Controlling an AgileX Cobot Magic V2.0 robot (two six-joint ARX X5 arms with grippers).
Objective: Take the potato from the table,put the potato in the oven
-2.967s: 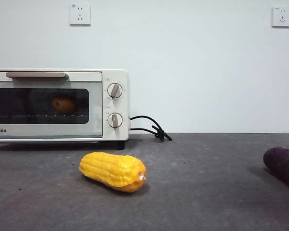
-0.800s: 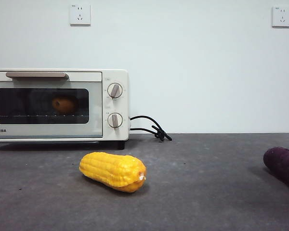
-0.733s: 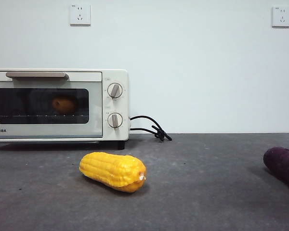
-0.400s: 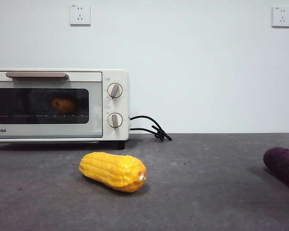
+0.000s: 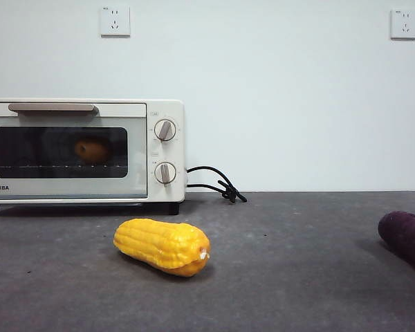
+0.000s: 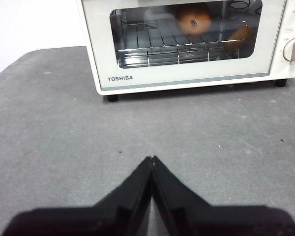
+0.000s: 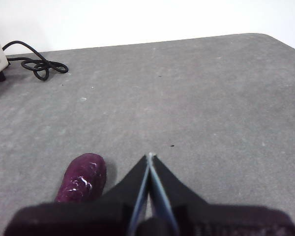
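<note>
The orange-brown potato (image 5: 92,150) lies on the wire rack inside the cream-white Toshiba oven (image 5: 142,109), behind its shut glass door; the left wrist view shows the potato (image 6: 193,18) through the glass too. My left gripper (image 6: 151,158) hangs shut and empty above the grey table (image 6: 54,128), some way in front of the oven (image 6: 187,78). Over the right part of the table my right gripper (image 7: 150,156) is shut, with nothing in it. Neither gripper appears in the front view.
A yellow corn cob (image 5: 162,245) lies on the table (image 5: 290,277) in front of the oven. At the right edge rests a dark purple vegetable (image 5: 406,236), which sits beside my right gripper (image 7: 82,178). The oven's black cord (image 5: 216,182) is coiled behind.
</note>
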